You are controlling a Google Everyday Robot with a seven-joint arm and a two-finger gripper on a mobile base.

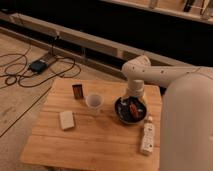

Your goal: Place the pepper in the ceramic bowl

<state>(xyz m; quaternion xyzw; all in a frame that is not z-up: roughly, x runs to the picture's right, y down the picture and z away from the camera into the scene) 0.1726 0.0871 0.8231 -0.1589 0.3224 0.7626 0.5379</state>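
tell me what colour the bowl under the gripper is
Dark blue-black ceramic bowl, seen in the camera view; the gripper is over it.

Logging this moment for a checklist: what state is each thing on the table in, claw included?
pepper: inside the ceramic bowl, below the claw.
ceramic bowl: upright on the table, holding the pepper.
claw: open above the bowl.
cup: upright, left of the bowl.
dark box: standing upright.
pale block: lying flat.
white bottle: lying on its side.
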